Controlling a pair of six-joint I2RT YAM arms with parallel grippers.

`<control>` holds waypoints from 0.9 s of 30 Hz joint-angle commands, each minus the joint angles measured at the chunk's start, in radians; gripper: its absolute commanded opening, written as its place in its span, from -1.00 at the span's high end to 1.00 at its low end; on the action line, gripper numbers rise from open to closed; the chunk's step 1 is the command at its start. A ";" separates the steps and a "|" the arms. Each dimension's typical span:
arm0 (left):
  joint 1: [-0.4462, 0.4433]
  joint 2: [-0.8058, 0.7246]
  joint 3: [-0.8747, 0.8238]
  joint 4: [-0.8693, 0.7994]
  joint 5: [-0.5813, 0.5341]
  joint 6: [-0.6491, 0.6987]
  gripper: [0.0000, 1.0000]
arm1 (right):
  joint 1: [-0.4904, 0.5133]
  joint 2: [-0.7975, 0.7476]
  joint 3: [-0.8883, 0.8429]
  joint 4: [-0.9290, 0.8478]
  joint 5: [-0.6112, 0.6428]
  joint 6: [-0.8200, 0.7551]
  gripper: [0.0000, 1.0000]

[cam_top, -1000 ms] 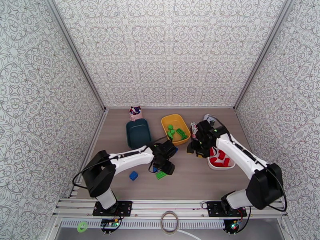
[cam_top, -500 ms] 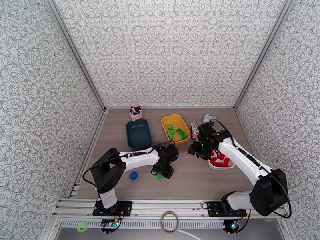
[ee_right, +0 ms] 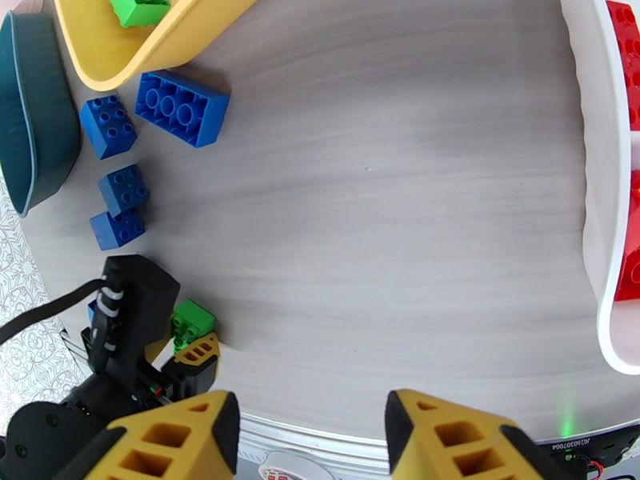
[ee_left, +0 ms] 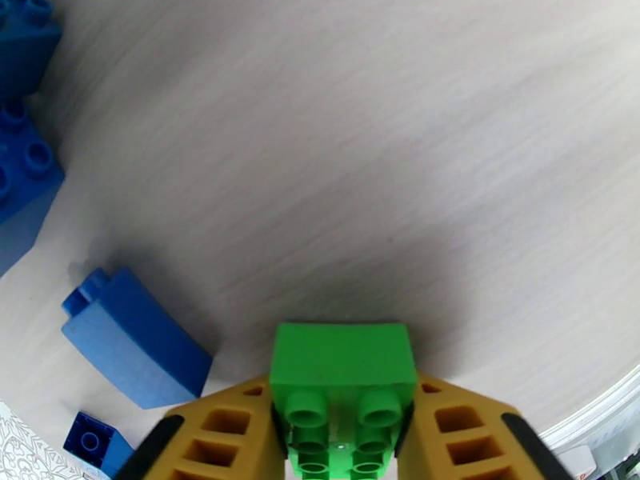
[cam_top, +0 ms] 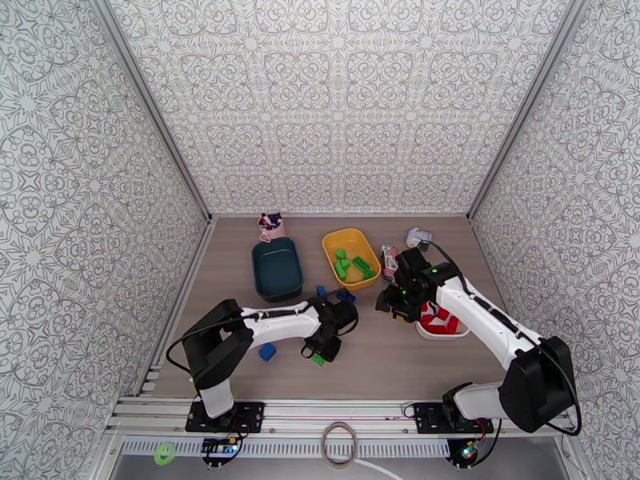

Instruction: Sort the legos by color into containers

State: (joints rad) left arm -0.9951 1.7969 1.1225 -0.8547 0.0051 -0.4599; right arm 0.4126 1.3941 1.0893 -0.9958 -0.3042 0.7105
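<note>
1. Fingers [ee_left: 228, 430] of the left hand [ee_left: 344, 402] are closed on a small green studded plastic brick [ee_left: 342, 363]. One yellow ribbed pad presses each side, and the studs face the wrist camera.
2. That green brick sits low over the pale wood-grain table [ee_left: 360, 154], towards the near edge and left of centre in the top view. I cannot tell whether it touches the surface.
3. Just left of it lies a blue curved plastic brick [ee_left: 132, 342], with a tiny blue square brick [ee_left: 90, 442] beside that. Two larger blue studded bricks [ee_left: 24, 174] lie at the left border of the left wrist view.
4. The right hand [ee_right: 308, 422] hangs wide open with nothing between its fingers. It is above bare table, just beside the shallow white plastic bin [ee_right: 596, 194].
5. The white bin holds red plastic bricks [ee_right: 628, 58].
6. The shallow yellow plastic bin [cam_top: 348, 243] stands at mid-table and holds several green bricks [cam_top: 354, 268].
7. Four loose blue bricks [ee_right: 182, 107] lie on the table just outside the yellow bin, between it and the shallow dark teal plastic bin [cam_top: 277, 270].
8. A patterned cylindrical packet [cam_top: 390, 262] lies between the yellow bin and the right arm, and a small white-grey gadget [cam_top: 418, 236] sits farther back.
9. A small pink-and-navy toy [cam_top: 272, 224] sits just behind the teal bin.
</note>
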 commanded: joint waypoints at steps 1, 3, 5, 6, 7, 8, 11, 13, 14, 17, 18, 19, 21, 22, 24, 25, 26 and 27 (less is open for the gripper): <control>0.003 -0.070 0.021 0.002 0.021 -0.036 0.35 | 0.003 -0.036 -0.022 0.007 -0.016 0.010 -0.06; 0.020 -0.091 0.030 0.022 0.052 -0.046 0.36 | 0.003 -0.043 -0.032 0.016 -0.024 0.017 -0.06; 0.044 -0.107 0.049 0.037 0.078 -0.054 0.37 | 0.003 -0.053 -0.043 0.029 -0.038 0.026 -0.06; 0.058 -0.112 0.063 0.043 0.093 -0.057 0.37 | 0.002 -0.056 -0.049 0.042 -0.048 0.031 -0.06; 0.074 -0.116 0.080 0.050 0.109 -0.060 0.37 | 0.002 -0.059 -0.055 0.054 -0.062 0.036 -0.06; 0.088 -0.116 0.095 0.059 0.127 -0.063 0.37 | 0.002 -0.060 -0.060 0.067 -0.073 0.043 -0.06; 0.140 -0.109 0.147 0.092 0.185 -0.077 0.37 | 0.013 -0.064 -0.072 0.115 -0.116 0.066 -0.06; 0.180 -0.098 0.179 0.131 0.233 -0.099 0.37 | 0.031 -0.061 -0.068 0.141 -0.132 0.081 -0.06; 0.197 -0.090 0.188 0.146 0.261 -0.111 0.38 | 0.041 -0.060 -0.065 0.148 -0.133 0.087 -0.06; 0.262 -0.060 0.227 0.200 0.334 -0.153 0.38 | 0.064 -0.059 -0.064 0.183 -0.134 0.110 -0.07; 0.285 -0.049 0.239 0.217 0.351 -0.170 0.38 | 0.068 -0.057 -0.070 0.204 -0.141 0.122 -0.07; 0.307 -0.040 0.254 0.237 0.371 -0.184 0.37 | 0.071 -0.054 -0.074 0.222 -0.151 0.132 -0.07; 0.343 -0.018 0.287 0.260 0.391 -0.207 0.37 | 0.076 -0.037 -0.063 0.234 -0.163 0.138 -0.07; 0.359 -0.005 0.308 0.270 0.399 -0.220 0.37 | 0.078 -0.027 -0.046 0.222 -0.160 0.131 -0.07; 0.390 0.017 0.341 0.288 0.414 -0.249 0.37 | 0.079 -0.011 -0.012 0.188 -0.147 0.110 -0.06; 0.403 0.029 0.358 0.301 0.422 -0.268 0.37 | 0.078 -0.006 0.006 0.172 -0.133 0.102 -0.06; 0.414 0.041 0.376 0.308 0.425 -0.279 0.37 | 0.079 -0.002 0.020 0.154 -0.121 0.097 -0.06; 0.425 0.056 0.403 0.311 0.428 -0.290 0.37 | 0.079 0.000 0.032 0.140 -0.104 0.098 -0.06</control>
State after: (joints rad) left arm -0.5922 1.8221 1.4631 -0.6003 0.3798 -0.6865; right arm 0.4839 1.3823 1.0607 -0.8204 -0.4316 0.8154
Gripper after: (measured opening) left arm 0.364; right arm 0.532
